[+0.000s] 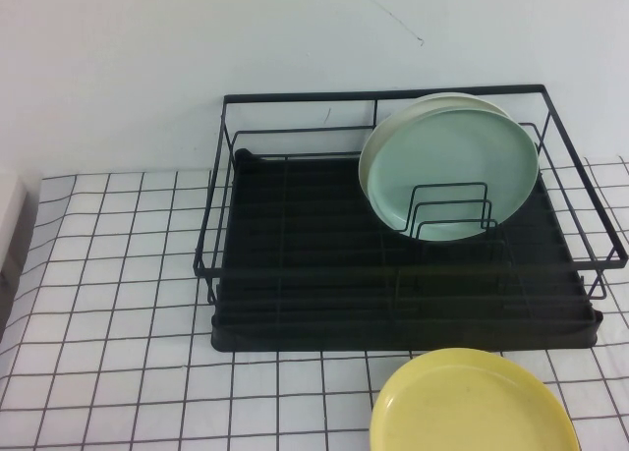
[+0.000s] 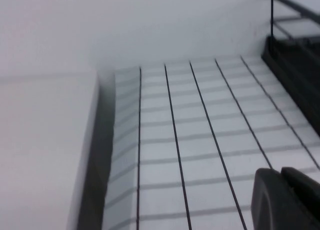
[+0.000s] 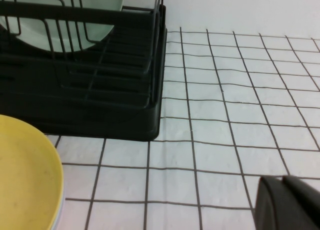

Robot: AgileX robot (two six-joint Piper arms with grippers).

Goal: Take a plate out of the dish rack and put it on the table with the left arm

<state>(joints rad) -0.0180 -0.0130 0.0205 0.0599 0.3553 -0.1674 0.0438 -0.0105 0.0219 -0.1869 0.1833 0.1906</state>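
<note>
The yellow plate [image 1: 472, 407] lies flat on the white gridded table [image 1: 118, 304], just in front of the black dish rack [image 1: 295, 274]; its rim also shows in the right wrist view [image 3: 25, 170]. No arm appears in the high view. My left gripper [image 2: 280, 171] hangs shut and empty over bare table, off to the rack's [image 2: 295, 64] left side. Beside the rack's [image 3: 100, 104] other corner, my right gripper [image 3: 284, 179] is shut too, holding nothing, with the plate lying off to one side of it.
A pale green plate and a cream-white one stand upright in the wire dividers at the rack's back right, seen too from the right wrist [image 3: 100, 9]. A white block [image 1: 10, 225] sits at the table's left edge [image 2: 45, 150]. A white wall rises behind.
</note>
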